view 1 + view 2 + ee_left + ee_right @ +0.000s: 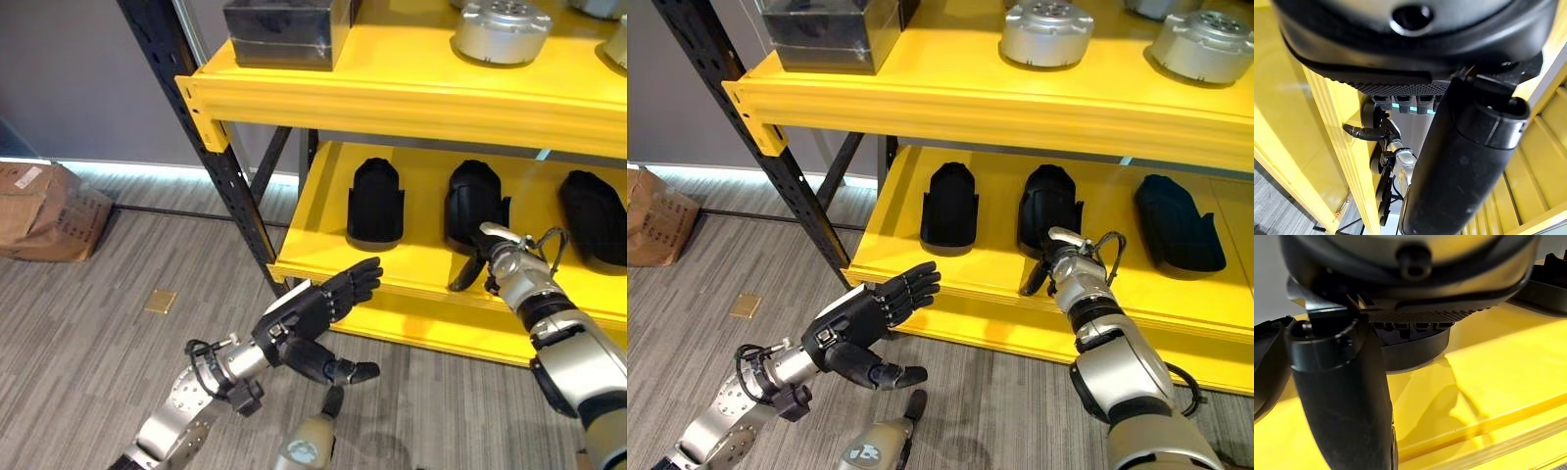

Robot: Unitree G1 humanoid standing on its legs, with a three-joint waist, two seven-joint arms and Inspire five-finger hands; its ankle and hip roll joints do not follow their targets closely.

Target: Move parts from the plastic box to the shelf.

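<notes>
My left hand hangs in front of the yellow shelf, below the edge of its lower board, fingers stretched out flat toward the shelf and the thumb spread beneath them; it holds nothing. My right hand reaches onto the lower board and sits right against the middle black part. From the head views its fingers are hidden behind that part, and my right wrist view shows my thumb pointing down over the yellow board with the part's rounded base just past my palm, so I cannot tell whether I am grasping it or have let go.

On the lower board I count more than three black parts standing in a row, well spaced: the left black part, the middle one at my right hand, the right black part, and others farther along. The upper board carries a dark plastic box at its left end; what lies inside it I cannot make out. Beside it on the same board sit round silver metal parts, two of them clear in the right eye view: one near the middle and another farther right.

A brown cardboard box rests on the grey floor to the left of the shelf frame.
</notes>
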